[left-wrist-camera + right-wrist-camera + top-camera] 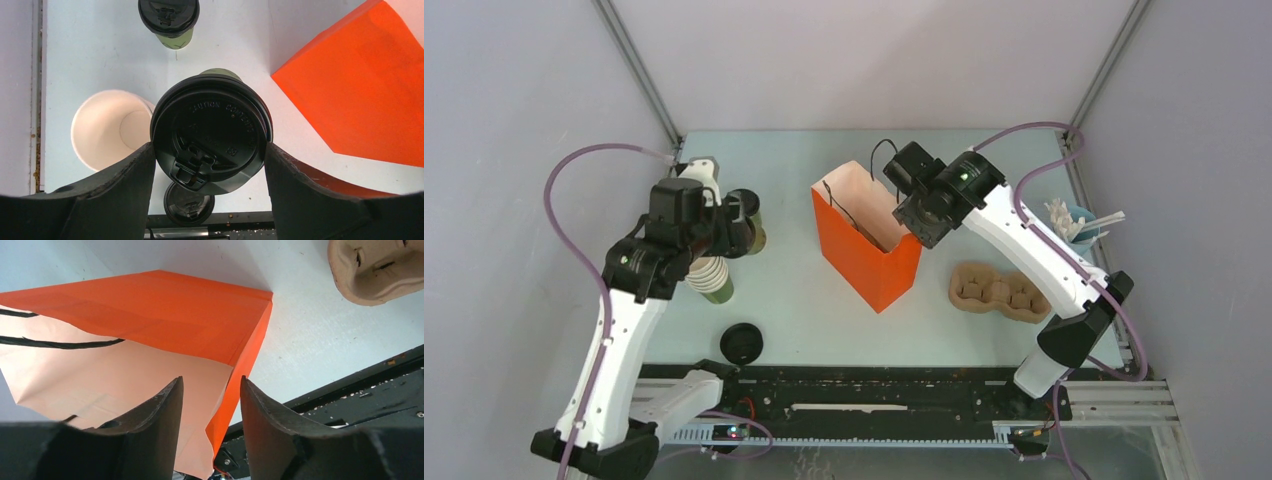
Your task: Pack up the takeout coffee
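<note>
Orange paper makes up the bag [864, 250], the biggest thing on the counter [804, 160]. It is stood upright in the middle with its mouth open at the top, most likely so that cups can be lowered in from above. The right fingers [272, 430] are placed at a top corner of the bag, probably so that the mouth can be held wide. They are seen about half open, with the thin edge of the bag in the gap between them. As far as can be told, the paper is not pinched yet.

A brown cup tray [999, 292] is laid flat on the counter to the right of the bag.

One takeout coffee [210, 135] is found to the left of the bag, between the left fingers [120, 195]. These are spread wide and are pressed against the rim of the black lid from both sides, so the cup is held. It is held tipped well over.

A second takeout coffee [168, 17] is stood on the counter just behind the first one, not packed yet. A stack of open cups [107, 130] is set close on the left. A loose lid [190, 206] is laid on the counter nearer the arms.
</note>
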`<state>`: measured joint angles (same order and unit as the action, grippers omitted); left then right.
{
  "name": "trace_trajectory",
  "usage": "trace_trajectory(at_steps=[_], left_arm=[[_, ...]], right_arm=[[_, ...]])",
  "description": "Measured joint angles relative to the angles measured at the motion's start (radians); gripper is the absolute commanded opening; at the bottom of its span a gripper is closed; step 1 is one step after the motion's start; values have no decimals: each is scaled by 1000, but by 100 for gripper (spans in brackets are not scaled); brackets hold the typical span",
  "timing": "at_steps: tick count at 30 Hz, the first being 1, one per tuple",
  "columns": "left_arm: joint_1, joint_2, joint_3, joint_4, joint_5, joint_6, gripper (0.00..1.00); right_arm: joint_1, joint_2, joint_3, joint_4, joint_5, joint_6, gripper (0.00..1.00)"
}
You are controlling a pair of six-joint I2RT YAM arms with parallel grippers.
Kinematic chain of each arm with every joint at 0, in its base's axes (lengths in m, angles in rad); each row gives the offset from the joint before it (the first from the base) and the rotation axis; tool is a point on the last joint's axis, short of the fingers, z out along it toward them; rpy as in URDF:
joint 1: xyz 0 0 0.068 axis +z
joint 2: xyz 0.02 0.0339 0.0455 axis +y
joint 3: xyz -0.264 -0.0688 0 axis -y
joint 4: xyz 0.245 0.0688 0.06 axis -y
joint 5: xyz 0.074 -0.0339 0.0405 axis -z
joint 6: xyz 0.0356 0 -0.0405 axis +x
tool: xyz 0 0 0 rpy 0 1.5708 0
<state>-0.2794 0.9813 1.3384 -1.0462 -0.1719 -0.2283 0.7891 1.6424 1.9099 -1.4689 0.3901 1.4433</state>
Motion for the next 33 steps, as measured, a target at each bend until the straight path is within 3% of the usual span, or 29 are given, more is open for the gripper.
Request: trace_trajectory(at_steps=[4, 8, 12, 17, 20, 24, 27, 33], left_arm=[[0, -66, 1, -20, 4, -20, 62], [-5, -87, 34, -58, 8, -39, 62], [-8, -72, 135, -99, 11, -67, 62], [-9, -37, 365, -144, 32, -93, 61], [-9, -19, 478, -136, 73, -98, 59], [-21, -29, 532, -91, 167, -133, 58], [-121, -35, 512, -27, 210, -165, 56], [-478, -17, 456, 22, 117, -167, 56]], right_arm=[[12, 6, -19, 0, 39, 51, 31], [11, 6, -45, 5, 80, 47, 1], [4, 5, -46, 69, 127, -67, 0], [-18, -39, -116, 386, 152, -462, 0], [-50, -142, -280, 656, 50, -769, 0], [-128, -227, -405, 866, -120, -1035, 0], [-193, -244, -447, 969, -270, -1170, 0], [-252, -209, -423, 998, -461, -1303, 0]])
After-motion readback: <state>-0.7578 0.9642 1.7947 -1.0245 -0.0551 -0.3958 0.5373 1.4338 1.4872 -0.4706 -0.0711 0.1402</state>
